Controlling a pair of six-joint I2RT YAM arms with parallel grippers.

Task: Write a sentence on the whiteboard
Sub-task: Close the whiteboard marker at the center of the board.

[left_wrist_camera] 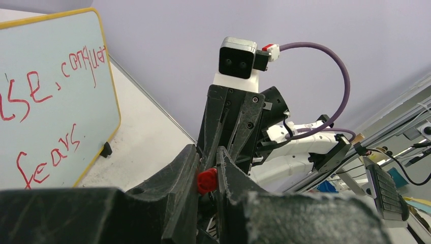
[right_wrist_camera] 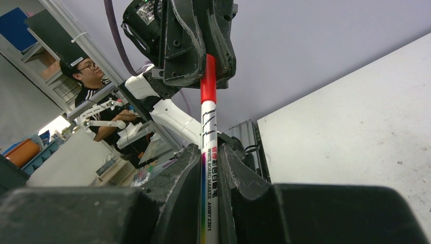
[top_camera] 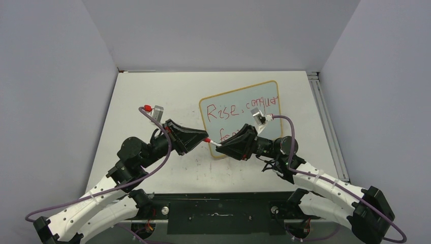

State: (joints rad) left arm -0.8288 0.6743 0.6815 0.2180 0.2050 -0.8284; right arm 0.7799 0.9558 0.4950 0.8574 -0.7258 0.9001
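The whiteboard (top_camera: pixel 229 126) lies on the table, right of centre, and it also shows at the left of the left wrist view (left_wrist_camera: pixel 61 112). The sentence (top_camera: pixel 244 108) is in red: "Rise, conquer" above, "fears." below (left_wrist_camera: pixel 38 87); in the top view my right gripper hides most of the lower line. My right gripper (top_camera: pixel 219 146) (right_wrist_camera: pixel 209 168) is shut on the white marker (right_wrist_camera: pixel 208 132) over the board's near left corner. My left gripper (top_camera: pixel 203 138) (left_wrist_camera: pixel 207 178) faces it, shut on the red cap (left_wrist_camera: pixel 207 181) (right_wrist_camera: pixel 208 86), which sits on the marker's end.
The white table (top_camera: pixel 152 91) has grey walls on three sides. A metal rail (top_camera: pixel 325 122) runs along its right edge. A black clip foot (left_wrist_camera: pixel 105 149) sticks out from the board's edge. A person (right_wrist_camera: pixel 86 71) sits beyond the table in the right wrist view.
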